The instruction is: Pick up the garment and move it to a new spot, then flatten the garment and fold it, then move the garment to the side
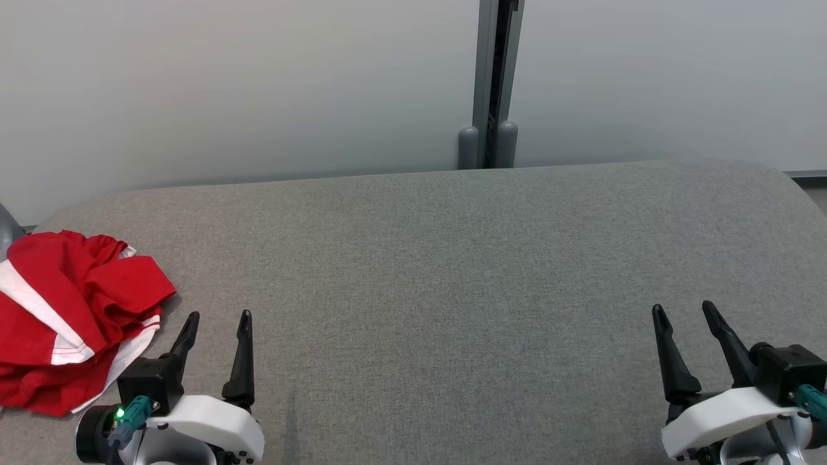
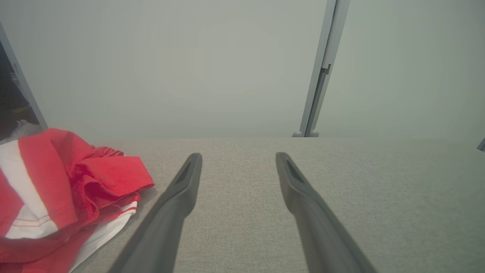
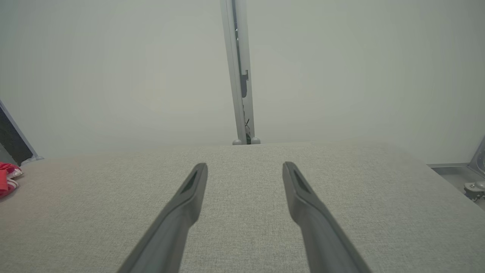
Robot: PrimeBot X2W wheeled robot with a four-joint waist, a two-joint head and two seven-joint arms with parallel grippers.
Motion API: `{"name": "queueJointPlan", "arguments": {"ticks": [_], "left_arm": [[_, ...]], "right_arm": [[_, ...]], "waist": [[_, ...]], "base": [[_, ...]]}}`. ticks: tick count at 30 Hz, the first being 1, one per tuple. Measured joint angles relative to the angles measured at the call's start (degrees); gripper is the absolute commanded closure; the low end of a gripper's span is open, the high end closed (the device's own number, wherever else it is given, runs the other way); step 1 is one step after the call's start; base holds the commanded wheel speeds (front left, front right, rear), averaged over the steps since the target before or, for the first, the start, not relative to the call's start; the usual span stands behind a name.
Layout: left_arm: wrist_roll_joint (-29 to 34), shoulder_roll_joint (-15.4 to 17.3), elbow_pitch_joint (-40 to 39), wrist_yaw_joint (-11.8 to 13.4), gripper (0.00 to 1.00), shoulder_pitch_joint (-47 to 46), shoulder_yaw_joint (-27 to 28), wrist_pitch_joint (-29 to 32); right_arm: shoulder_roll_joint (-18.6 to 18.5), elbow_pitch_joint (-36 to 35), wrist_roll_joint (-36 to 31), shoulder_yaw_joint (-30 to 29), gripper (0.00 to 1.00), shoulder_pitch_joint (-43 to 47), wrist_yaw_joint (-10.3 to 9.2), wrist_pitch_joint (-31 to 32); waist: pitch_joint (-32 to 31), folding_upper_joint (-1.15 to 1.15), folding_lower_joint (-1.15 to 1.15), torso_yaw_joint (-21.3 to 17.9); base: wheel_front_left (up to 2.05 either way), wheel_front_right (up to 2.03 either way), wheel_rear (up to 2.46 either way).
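Panels of pale wall [image 1: 258, 84] stand behind the table [image 1: 452, 258], joined by a grey upright post [image 1: 496, 64] near the middle. The table is covered in grey woven fabric and has rounded far corners. The garment [image 1: 71, 316], red with white stripes, lies crumpled in a heap at the table's left edge, towards the front. The left pincer [image 1: 219, 316] is just beside it on the right, apart from the cloth, its two dark fingers spread open and holding nothing. Only a strip of bare fabric separates them. The right pincer [image 1: 682, 307] is well apart at the table's front right, likewise spread open and empty, with bare table between the two pincers. Two small rounded grey caps [image 1: 488, 145] sit at the foot of the post.
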Motion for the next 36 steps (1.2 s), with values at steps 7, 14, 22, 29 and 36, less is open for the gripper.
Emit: {"name": "queueJointPlan", "arguments": {"ticks": [7,14,22,29,36], "left_arm": [[1.72,0.24,0.62,0.53,0.0,-0.05,0.52,0.59],[3.34,0.29,1.36,1.05,0.0,-0.16,1.01,1.52],[3.98,0.36,1.82,1.32,0.0,-0.57,0.94,1.78],[3.5,0.27,2.26,1.32,0.0,-1.21,0.46,1.79],[3.02,0.32,2.79,1.33,0.0,-1.84,0.29,1.43]], "right_arm": [[0.26,0.53,-1.85,0.14,0.0,-0.16,0.01,-0.94],[0.73,1.11,-3.68,0.12,0.0,-0.41,0.01,-2.03],[0.94,1.29,-4.46,0.2,0.0,-0.71,0.01,-2.35],[0.99,1.25,-4.28,-0.37,0.0,-0.62,0.01,-2.35],[1.07,0.82,-4.19,-0.73,0.0,-0.4,0.01,-2.35]], "waist": [[-0.18,0.0,0.0,0.06],[-0.21,0.0,0.0,-0.03],[-0.29,0.0,0.0,-0.25],[-0.22,0.0,0.0,0.53],[-0.05,0.0,0.0,4.41]], "base": [[0.0,0.0,0.0],[0.0,0.0,0.0],[0.0,0.0,0.0],[0.0,0.0,0.0],[0.0,0.0,0.0]]}}
